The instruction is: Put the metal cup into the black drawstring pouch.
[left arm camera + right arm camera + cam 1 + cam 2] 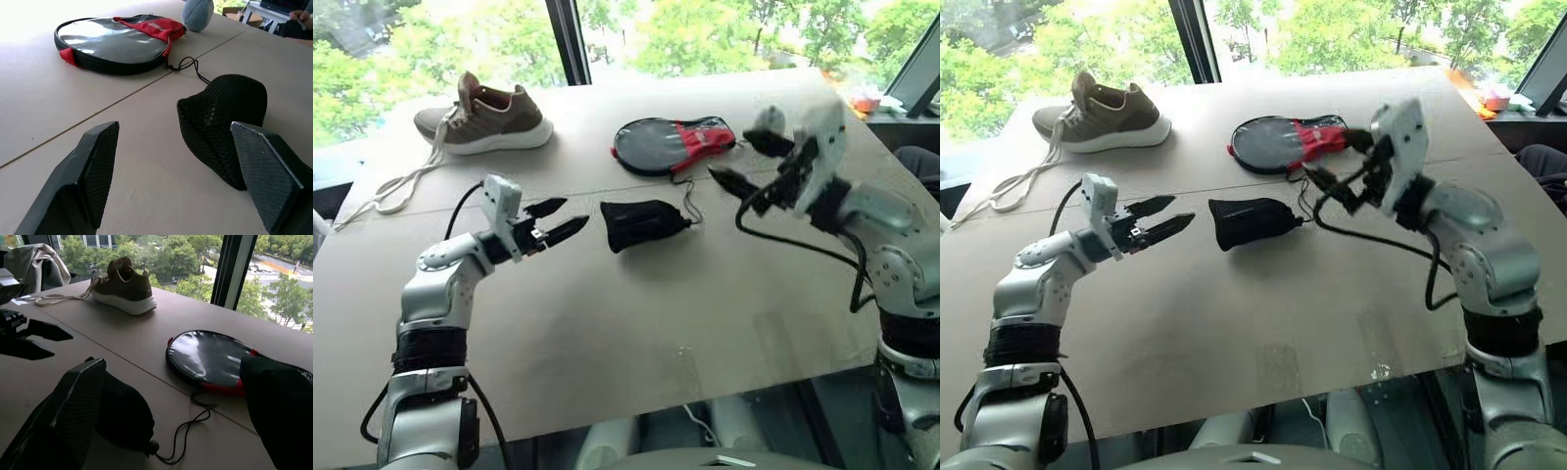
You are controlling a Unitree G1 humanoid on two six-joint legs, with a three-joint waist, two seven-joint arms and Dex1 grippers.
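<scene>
Beige board covers the tabletop (1263, 333), its near stretch bare. On the robot's left, the left claw (1157, 220) hovers above the surface with its two black fingers spread apart and nothing between them, pointing toward the black drawstring pouch (1249, 222). That pouch lies bulging on its side near the middle of the tabletop, just beyond the left fingertips but apart from them, its thin cord (188, 431) trailing off its mouth across the board. The metal cup cannot be seen in the open; whether it sits inside the swollen pouch cannot be told. On the right, the right claw (1334, 168) hangs in the air above and beside the pouch, its fingers standing wide and empty, clear of the fabric. Behind the pouch rests a black, grey and red racket-shaped case (1283, 143), with a grey fuzzy ball (198, 13) by its red end. Farther back, toward the window, a brown sneaker (1102, 114) sits with its laces strewn over the board.
</scene>
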